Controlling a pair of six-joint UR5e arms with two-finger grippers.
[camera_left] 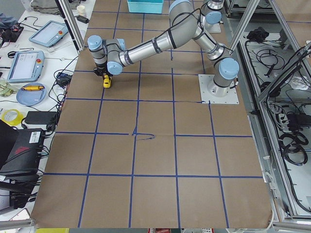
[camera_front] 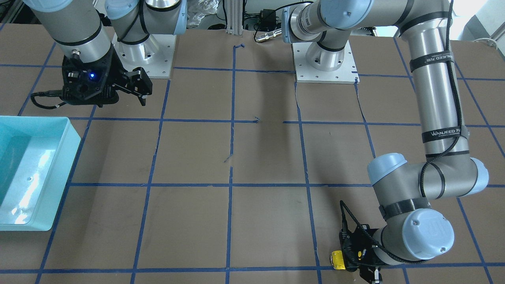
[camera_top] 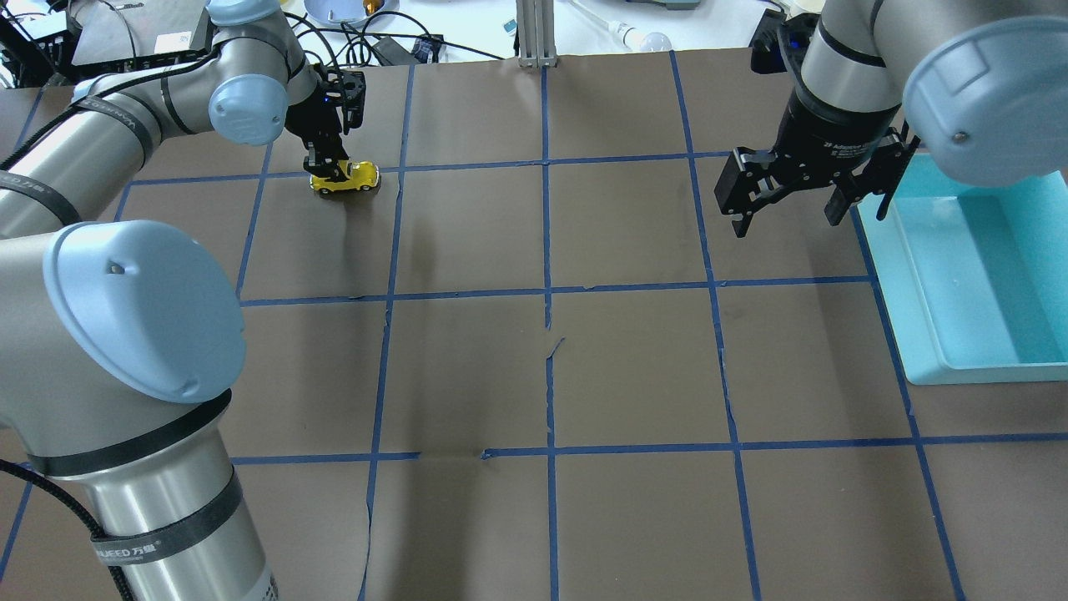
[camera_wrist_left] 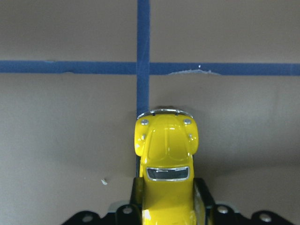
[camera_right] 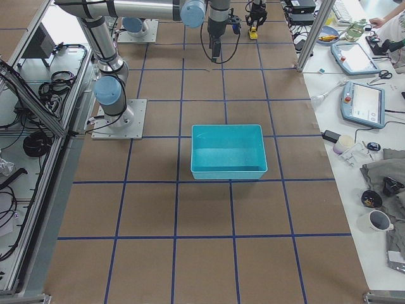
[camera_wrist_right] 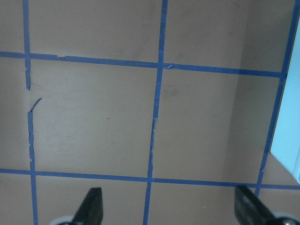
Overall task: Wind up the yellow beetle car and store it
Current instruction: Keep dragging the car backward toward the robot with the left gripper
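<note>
Left fingers (camera_top: 320, 157): down low at the counter's 10 o'clock, clamped tight on one end of the yellow beetle car!
Yellow beetle car (camera_top: 349, 176): wheels on the counter (camera_top: 634, 359) beside a blue tape (camera_top: 546, 250) crossing, free end pointing toward 3 o'clock.
Right fingers (camera_top: 739, 219): spread wide, hanging over brown counter at 2 o'clock.
Bin (camera_top: 926, 334): light blue, sitting at 3 o'clock, just beside the right fingers and well apart from the car.

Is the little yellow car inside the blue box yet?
No, the yellow beetle car sits on the table, held by the left pincer, far from the blue box.
</note>
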